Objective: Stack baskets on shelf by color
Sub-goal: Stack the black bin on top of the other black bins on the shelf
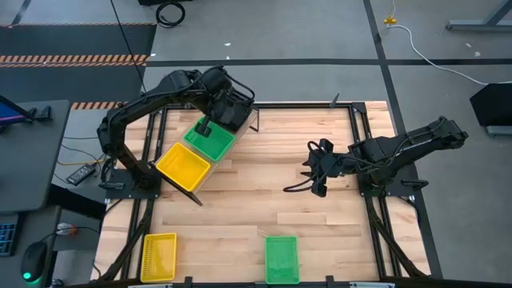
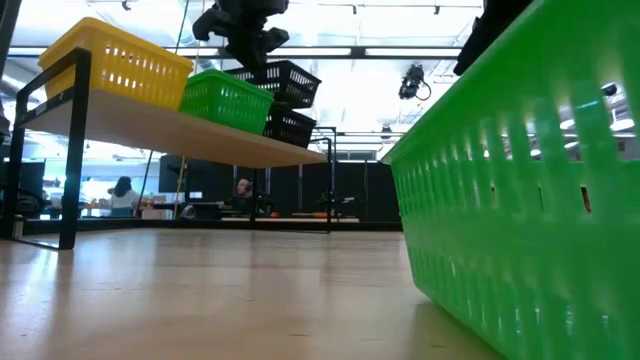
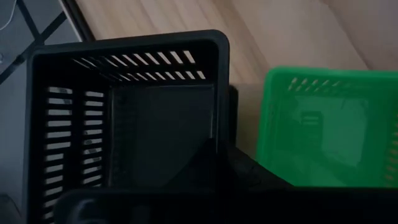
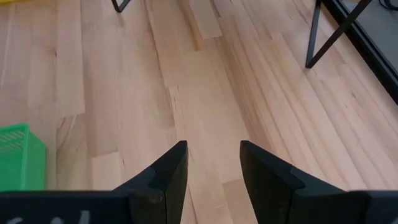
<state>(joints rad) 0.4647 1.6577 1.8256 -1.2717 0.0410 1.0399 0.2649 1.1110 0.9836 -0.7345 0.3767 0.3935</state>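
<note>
Where people (image 2: 122,190) sit behind, tabletop (image 1: 264,184) gleams.

- High view: even, bright overhead light; soft short shadows under arms on bench (image 1: 264,192).
- Low view: ceiling strip lights glare behind; near green basket (image 2: 530,200) blurred, oversized.
- Left wrist view: dim, black basket (image 3: 124,118) murky.
- Right wrist view: bright, sharp.

Baskets (image 1: 182,166): yellow, green, slotted black; light-wood shelf (image 2: 160,128).
</note>
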